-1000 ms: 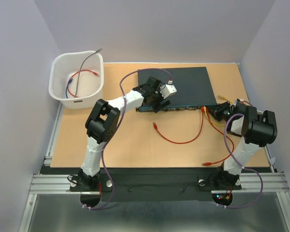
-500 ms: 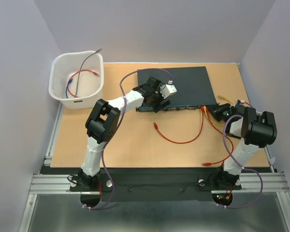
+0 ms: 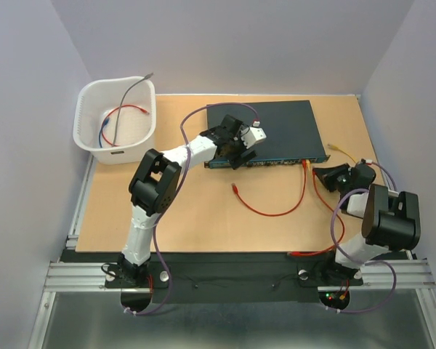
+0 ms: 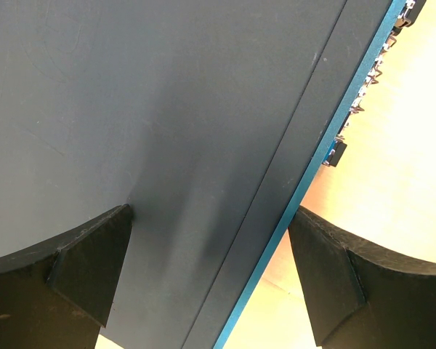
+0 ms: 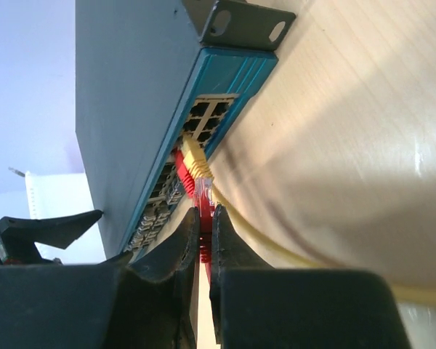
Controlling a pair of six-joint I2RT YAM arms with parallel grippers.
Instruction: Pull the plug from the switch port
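Observation:
The dark switch (image 3: 276,123) lies at the back middle of the table, its teal socket face (image 5: 225,87) toward me. My right gripper (image 3: 321,174) is shut on a red plug (image 5: 206,198) with a clear tip. It holds the plug just off the socket face, outside any port. A yellow plug (image 5: 194,156) and another red plug (image 5: 182,173) sit in ports beside it. My left gripper (image 3: 236,151) is open. One finger (image 4: 87,269) rests on the switch top (image 4: 167,109), and the other finger (image 4: 334,276) hangs past the front edge.
A white basket (image 3: 94,138) with several cables stands at the back left. A red cable (image 3: 276,212) loops on the table in front of the switch, with a loose end (image 3: 235,189). Another red cable (image 3: 328,236) runs to the near edge. A yellow cable end (image 3: 334,147) lies at the right.
My right gripper has drawn back from the switch face toward the near right, taking the red plug with it. Its red cable has slid toward the table's near edge. The left arm has stayed put.

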